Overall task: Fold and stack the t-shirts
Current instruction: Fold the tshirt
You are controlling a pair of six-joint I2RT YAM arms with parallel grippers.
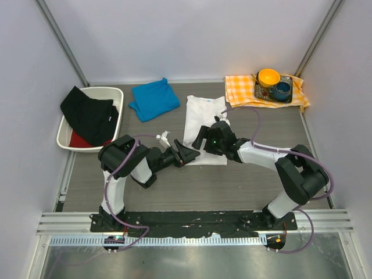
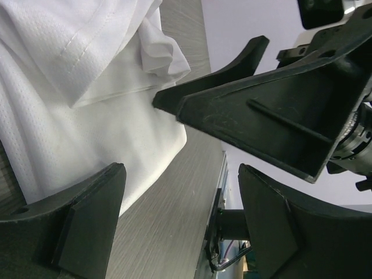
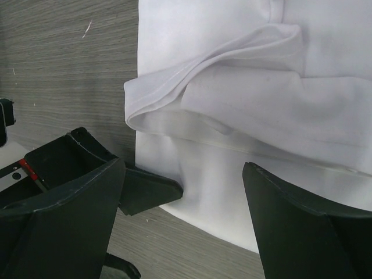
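The white t-shirt [image 1: 204, 119] lies folded into a long strip at the table's middle. The blue t-shirt [image 1: 154, 100], a small folded square, lies to its left at the back. My left gripper [image 1: 189, 154] is open and empty at the white shirt's near-left corner. My right gripper [image 1: 200, 138] is open and empty just above that same corner. In the left wrist view the shirt [image 2: 87, 110] fills the upper left, my left gripper [image 2: 180, 192] is over bare table, and the right gripper's finger [image 2: 261, 116] crosses above. In the right wrist view the right gripper [image 3: 183, 197] straddles the shirt's hem [image 3: 244, 104].
A white bin [image 1: 107, 90] at the back left holds a black garment [image 1: 87, 113] and something red. An orange-and-white checked cloth [image 1: 241, 90] at the back right carries a tray with an orange bowl [image 1: 268, 76] and a blue cup [image 1: 282, 89]. Walls close in three sides.
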